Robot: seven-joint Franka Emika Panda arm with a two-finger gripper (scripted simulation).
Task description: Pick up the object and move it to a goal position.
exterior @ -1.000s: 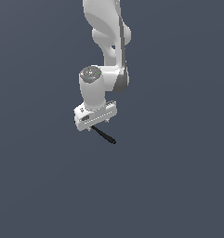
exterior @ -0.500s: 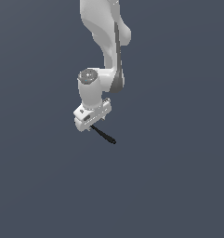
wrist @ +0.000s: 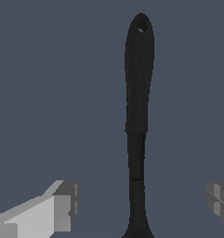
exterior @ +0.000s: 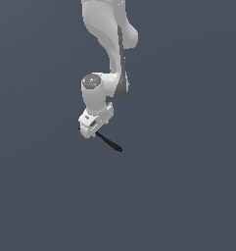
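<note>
The object is a thin black utensil (exterior: 109, 142) lying on the dark grey floor, its rounded handle end toward the exterior view's lower right. My white gripper (exterior: 92, 131) hangs over its other end, which the hand hides. In the wrist view the utensil (wrist: 139, 102) runs lengthwise between my fingers, its handle end with a small hole far from the gripper (wrist: 141, 204). The two fingertips (wrist: 62, 204) stand wide apart on either side and do not touch it. The gripper is open.
The white arm (exterior: 112, 44) comes down from the top of the exterior view. The plain dark grey floor (exterior: 188, 196) surrounds the utensil, and no other objects show.
The hand has turned about its axis and shifted slightly toward the exterior view's left. The utensil has stayed where it lay.
</note>
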